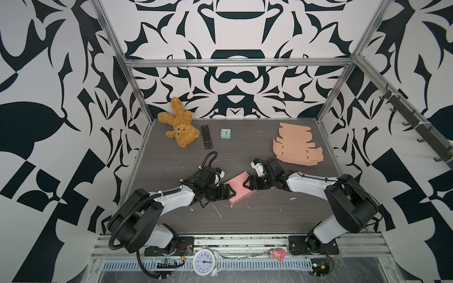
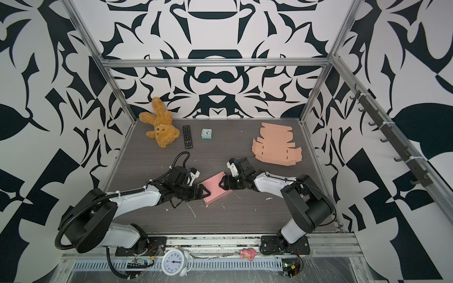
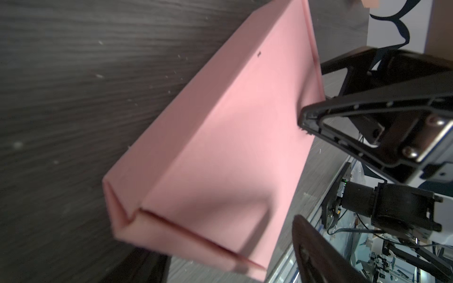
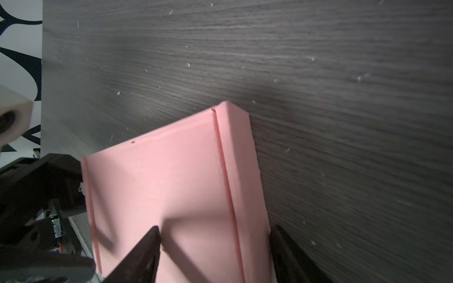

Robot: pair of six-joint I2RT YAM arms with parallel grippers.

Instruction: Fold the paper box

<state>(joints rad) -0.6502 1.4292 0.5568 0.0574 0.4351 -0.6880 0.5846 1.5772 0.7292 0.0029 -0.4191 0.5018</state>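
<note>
1. The pink paper box (image 1: 241, 187) lies slantwise near the middle of the table (image 1: 269, 220), lid down, with 1 arm at each end of it.
2. The left pincer (image 1: 231, 193) sits low at the near-left end. Its jaws stand wide apart and straddle that end. In the left wrist view a sliver of table shows between the box corner and 1 finger (image 3: 318, 250), so I judge it open, not clamped.
3. The right pincer (image 1: 248, 185) is at the opposite end. Its jaws are parted too: 1 finger (image 4: 147, 254) hangs over the lid and the other (image 4: 289, 254) sits just beside the side wall, so the folded edge strip lies between them. It brackets the box, part shut on its edge.
4. Why this way, as I read it: 2 arms at opposite ends keep a light box from sliding while the lid and its tucked flap are pressed home. From the left wrist, the end seam shows a thin slit, so the fold looks nearly done but not fully seated.
5. Around it are a stack of flat box blanks (image 1: 296, 147) at the far right, and a teddy bear (image 1: 180, 127), a remote (image 1: 206, 136) and a small teal clock (image 1: 225, 134) along the far side — all well apart from the work.
6. White scraps (image 1: 217, 211) dot the table near the box, and nothing else stands in the way. The tighter matter is the 2 pincers themselves — close together across a small box.
</note>
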